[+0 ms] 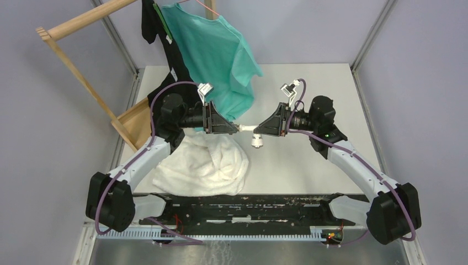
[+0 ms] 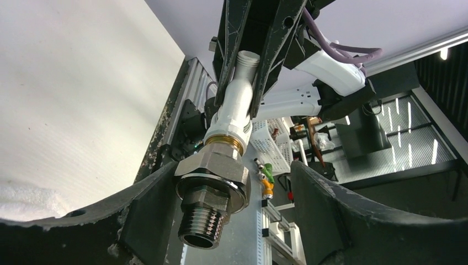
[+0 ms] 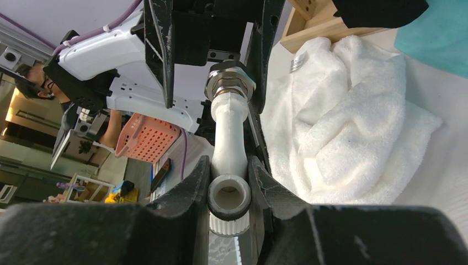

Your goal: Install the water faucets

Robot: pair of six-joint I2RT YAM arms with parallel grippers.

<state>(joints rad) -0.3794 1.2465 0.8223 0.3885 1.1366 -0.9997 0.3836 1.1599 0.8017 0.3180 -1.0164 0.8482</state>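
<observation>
Spout (image 3: 229,132) with fitting (image 2: 212,182) on its end sits mid-air over worktop (image 1: 309,165), right gripper (image 3: 229,190) jaws clamped on the light, stiff, likely slick plastic, left gripper (image 2: 234,199) jaws wide around the heavier fitting; grab its hex flats.

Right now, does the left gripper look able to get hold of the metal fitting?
Probably yes: the metal fitting sits between the open fingers of the left gripper with nothing between, and the right gripper grips only the white spout.
</observation>
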